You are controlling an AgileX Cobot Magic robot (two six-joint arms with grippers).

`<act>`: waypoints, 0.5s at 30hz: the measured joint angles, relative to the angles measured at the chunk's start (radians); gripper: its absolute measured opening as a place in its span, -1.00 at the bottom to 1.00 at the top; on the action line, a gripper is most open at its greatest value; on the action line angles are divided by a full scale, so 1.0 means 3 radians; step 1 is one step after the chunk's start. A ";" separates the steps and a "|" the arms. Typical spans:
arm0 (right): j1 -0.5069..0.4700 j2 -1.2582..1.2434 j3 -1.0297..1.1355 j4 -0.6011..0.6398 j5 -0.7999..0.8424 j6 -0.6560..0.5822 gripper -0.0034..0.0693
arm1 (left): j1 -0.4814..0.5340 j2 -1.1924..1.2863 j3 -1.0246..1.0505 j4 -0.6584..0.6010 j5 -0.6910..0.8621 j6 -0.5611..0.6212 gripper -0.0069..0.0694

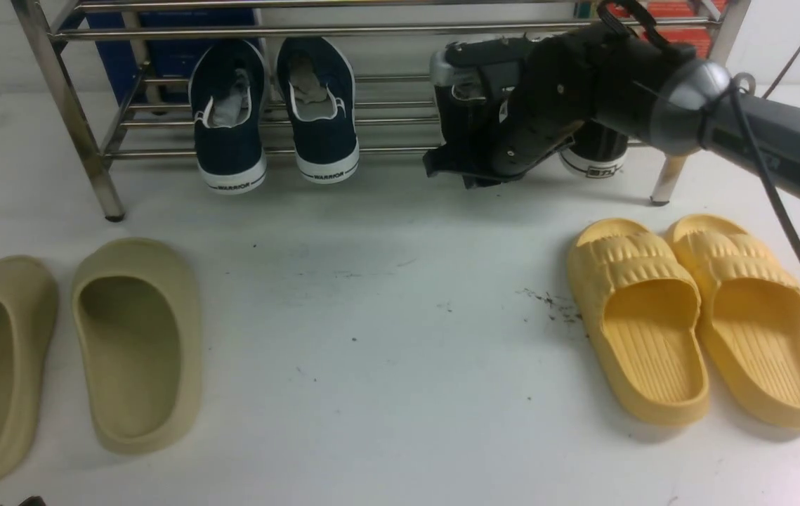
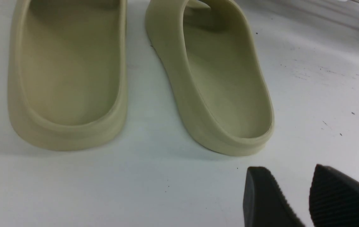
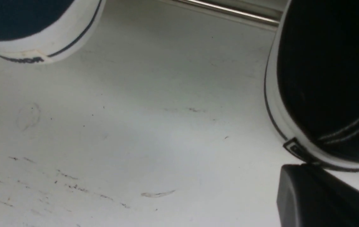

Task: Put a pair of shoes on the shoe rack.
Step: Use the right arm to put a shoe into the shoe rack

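The steel shoe rack (image 1: 371,31) stands at the back of the white table. One black sneaker sits on its lower bars at the right, and its white heel (image 1: 593,160) shows past my right arm. The other black sneaker (image 1: 452,116) is mostly hidden behind my right gripper (image 1: 456,172). In the right wrist view this sneaker's black heel and white sole (image 3: 324,78) lie just beyond the one finger (image 3: 311,198) that shows, next to a rack bar (image 3: 229,12). My left gripper (image 2: 289,192) is open and empty, low over the table.
Navy WARRIOR slip-ons (image 1: 273,112) rest on the rack's left half; one heel shows in the right wrist view (image 3: 37,28). Yellow ribbed slides (image 1: 694,316) lie at the front right. Olive slides (image 1: 62,351) lie at the front left, close to the left gripper (image 2: 211,78).
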 joint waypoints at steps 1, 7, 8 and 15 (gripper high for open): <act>0.0000 -0.0031 0.0000 0.0026 0.0048 0.0000 -0.86 | 0.0000 0.0000 0.0000 0.0000 0.0000 0.0000 -0.19; -0.0001 -0.0296 0.0000 0.0181 0.0556 -0.0063 -0.84 | 0.0000 0.0000 0.0000 0.0000 0.0000 0.0000 -0.19; -0.0001 -0.0345 0.0000 0.0233 0.0676 -0.0122 -0.84 | 0.0000 0.0000 0.0000 0.0000 0.0000 0.0000 -0.19; -0.0001 -0.0867 0.0064 0.0453 0.1549 -0.0456 -0.84 | 0.0000 0.0000 0.0000 0.0000 0.0000 0.0000 -0.19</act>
